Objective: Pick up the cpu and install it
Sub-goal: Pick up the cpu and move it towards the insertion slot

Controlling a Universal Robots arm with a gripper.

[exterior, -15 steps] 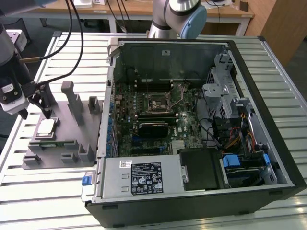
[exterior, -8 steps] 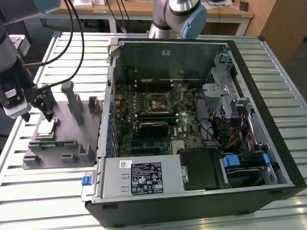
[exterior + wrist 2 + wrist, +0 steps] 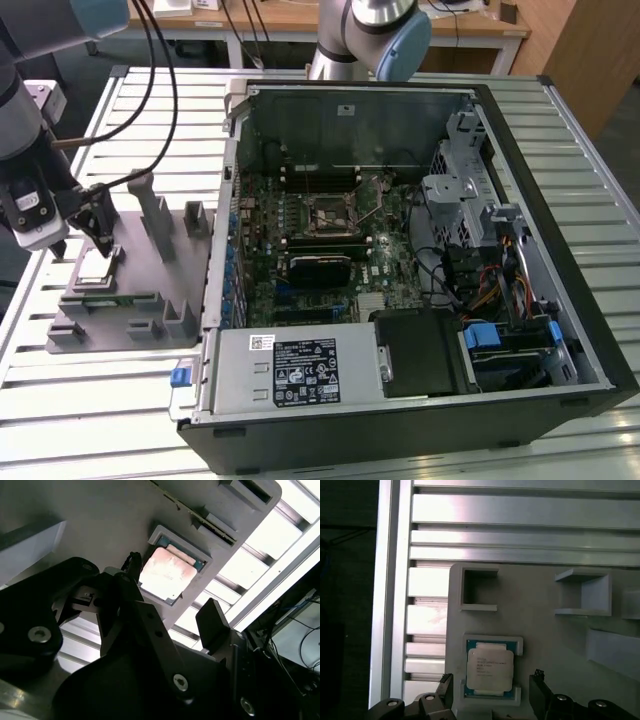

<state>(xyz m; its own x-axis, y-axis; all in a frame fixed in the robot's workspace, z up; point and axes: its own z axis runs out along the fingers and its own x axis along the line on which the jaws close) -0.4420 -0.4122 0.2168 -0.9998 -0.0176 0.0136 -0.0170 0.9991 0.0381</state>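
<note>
Cpu [image 3: 489, 670] in grey holder [image 3: 545, 640], seemingly aluminium table [image 3: 520, 510]

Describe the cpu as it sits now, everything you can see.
The cpu is a small flat square chip with a pale silvery metal lid, faint print on top and a blue-green board rim showing around it. It lies flat, lid up, seated in a framed pocket of the grey fixture plate, on the exterior view's left of the open computer case. The gripper hangs over it, its fingers open on two opposite sides and seemingly clear of it.
</note>
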